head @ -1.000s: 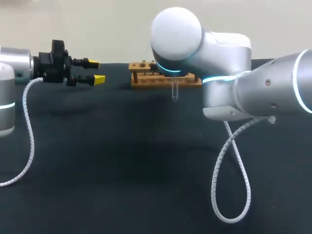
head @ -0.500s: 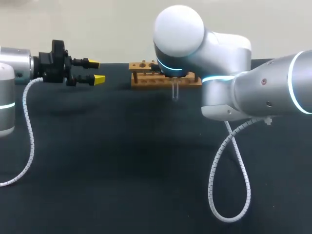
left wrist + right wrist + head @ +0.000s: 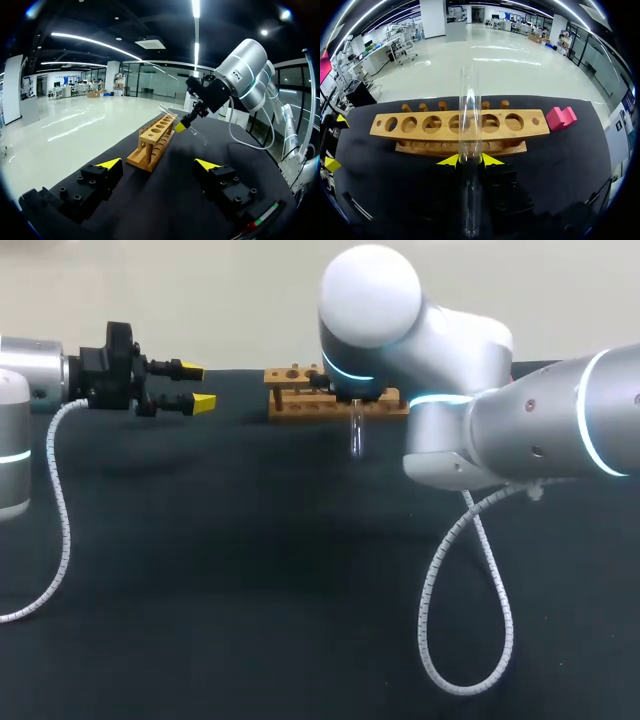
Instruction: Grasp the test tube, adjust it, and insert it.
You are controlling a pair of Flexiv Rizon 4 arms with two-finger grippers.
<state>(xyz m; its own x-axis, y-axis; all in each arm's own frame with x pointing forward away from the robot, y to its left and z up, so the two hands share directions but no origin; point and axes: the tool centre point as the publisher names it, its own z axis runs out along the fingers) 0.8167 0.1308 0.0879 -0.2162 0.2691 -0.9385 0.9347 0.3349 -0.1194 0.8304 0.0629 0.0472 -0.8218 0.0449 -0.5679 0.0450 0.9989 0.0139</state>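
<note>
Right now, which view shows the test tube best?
The right wrist view: the test tube stands large and close, clamped in the right gripper, before the rack. The head view shows only its lower end below the right arm. The left wrist view shows it small and tilted.

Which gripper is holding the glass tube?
The right gripper: its tips pinch the tube. The left gripper is open and empty.

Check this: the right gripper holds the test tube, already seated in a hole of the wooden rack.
Not seated: the right gripper holds the test tube before the wooden rack, in no hole, as the right wrist view shows.
</note>
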